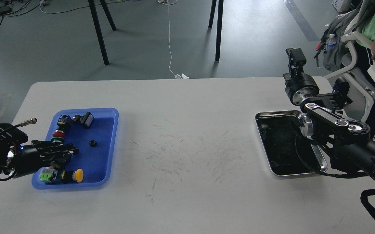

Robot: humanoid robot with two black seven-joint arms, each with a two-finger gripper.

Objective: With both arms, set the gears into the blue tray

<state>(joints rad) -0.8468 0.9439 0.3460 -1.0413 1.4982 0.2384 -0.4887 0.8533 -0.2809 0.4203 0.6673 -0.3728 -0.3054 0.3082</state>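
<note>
Both claws first, from the head view: my left gripper (pixel 72 151) reaches in over the left half of the shallow rectangular blue plastic tray (pixel 112 143), and its dark fingers lie so close together that I cannot tell whether they are parted or closed. My right gripper (pixel 296 57) stands high at the table's far right edge, seen end-on, so its state is equally unclear to me. Inside the blue tray I see one tiny black toothed gear (pixel 92 143) lying on the bare floor near the middle, apart from my left gripper. Around it sit coloured push-button switches: a yellow-capped one (pixel 77 175) at the near edge, a red and green one (pixel 58 135) and a black square one (pixel 86 119). To the right, the shiny steel tray with dark bottom (pixel 277 115) lies partly under my right arm (pixel 337 125).
</note>
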